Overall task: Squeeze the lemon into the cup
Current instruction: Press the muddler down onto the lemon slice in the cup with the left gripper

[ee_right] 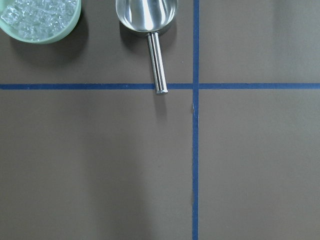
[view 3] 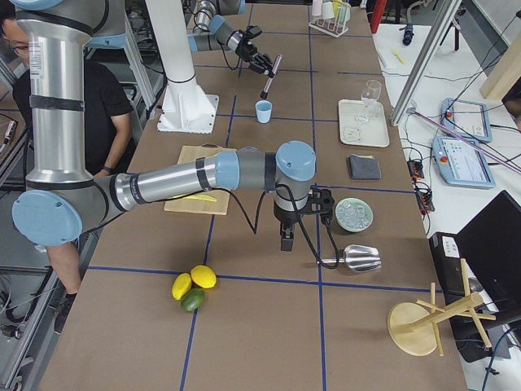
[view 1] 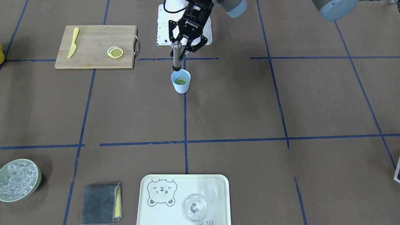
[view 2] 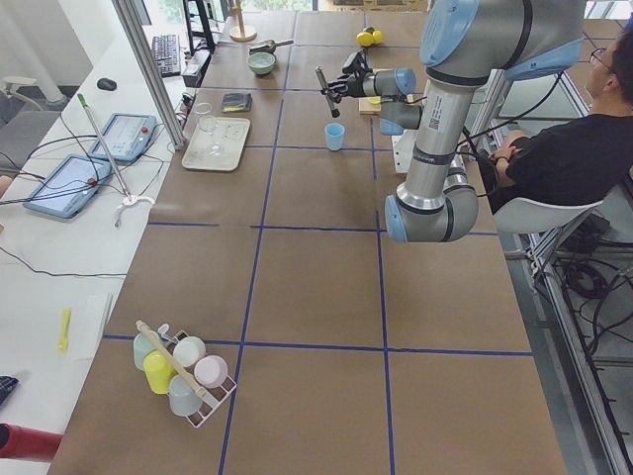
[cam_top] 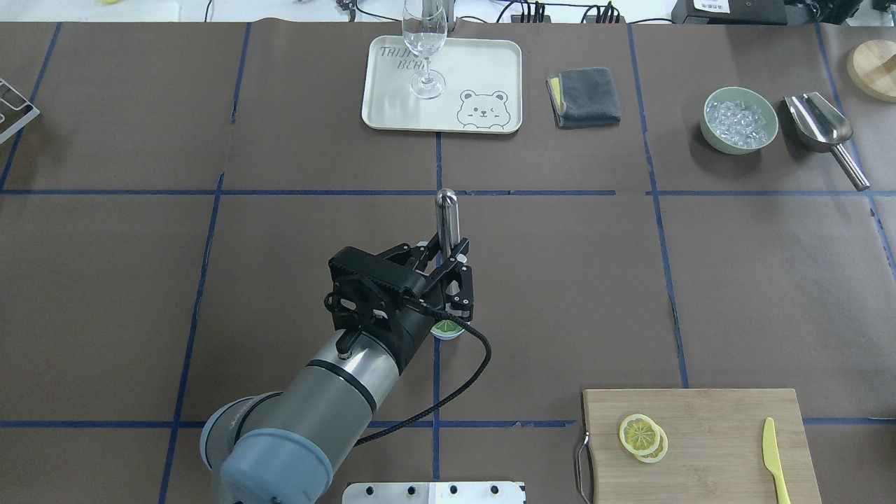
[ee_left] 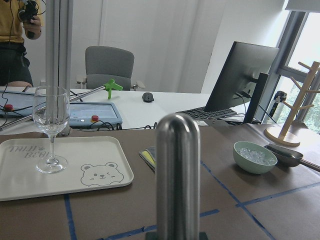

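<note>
The light-blue cup (view 1: 181, 84) stands near the table's middle, and a round citrus slice (view 1: 181, 81) that looks greenish lies inside it. My left gripper (view 1: 181, 50) is shut on a steel muddler (view 1: 177, 57), held upright with its lower end just above the cup's mouth. In the overhead view the left gripper (cam_top: 446, 248) covers most of the cup (cam_top: 448, 330). Two overlapping lemon slices (cam_top: 642, 435) lie on the wooden cutting board (view 1: 93, 43). My right gripper (view 3: 286, 236) hangs over bare table near the scoop. I cannot tell whether it is open or shut.
A yellow knife (view 1: 73, 47) lies on the board. A white tray (view 1: 215, 187) with a clear glass (view 1: 194, 207), a grey cloth (view 1: 100, 203), a pale-green ice bowl (view 1: 18, 179) and a steel scoop (cam_top: 819, 122) line the far side.
</note>
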Tool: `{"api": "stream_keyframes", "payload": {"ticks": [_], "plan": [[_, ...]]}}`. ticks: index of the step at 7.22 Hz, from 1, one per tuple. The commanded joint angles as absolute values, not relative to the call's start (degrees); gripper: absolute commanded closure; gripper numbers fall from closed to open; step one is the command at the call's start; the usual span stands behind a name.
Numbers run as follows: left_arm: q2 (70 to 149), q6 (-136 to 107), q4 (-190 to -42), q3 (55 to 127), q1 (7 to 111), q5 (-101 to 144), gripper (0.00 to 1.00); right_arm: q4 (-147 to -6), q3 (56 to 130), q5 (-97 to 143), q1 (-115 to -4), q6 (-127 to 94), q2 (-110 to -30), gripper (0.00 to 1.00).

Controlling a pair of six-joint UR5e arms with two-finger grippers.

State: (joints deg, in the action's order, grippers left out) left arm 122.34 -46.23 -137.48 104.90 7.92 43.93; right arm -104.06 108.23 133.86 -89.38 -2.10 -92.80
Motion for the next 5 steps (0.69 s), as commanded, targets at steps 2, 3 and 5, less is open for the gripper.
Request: {"api": "stream_keyframes", "payload": {"ticks": [2,3,5], "plan": [[122.25,-46.41,-137.99,101.26,9.31,44.12,1.0,-104.06,108.19,133.86,-89.38,-2.11,-92.72,0.0],[122.26,-46.49,-138.08,100.73,9.32,44.21,1.0,-104.06,108.19,133.86,-89.38,-2.11,-92.72,0.0],[122.78,-46.49,-137.99,100.11,9.14,44.21,1.0,-104.15,108.11,133.86,-89.38,-2.02,-92.72,0.0]]}}
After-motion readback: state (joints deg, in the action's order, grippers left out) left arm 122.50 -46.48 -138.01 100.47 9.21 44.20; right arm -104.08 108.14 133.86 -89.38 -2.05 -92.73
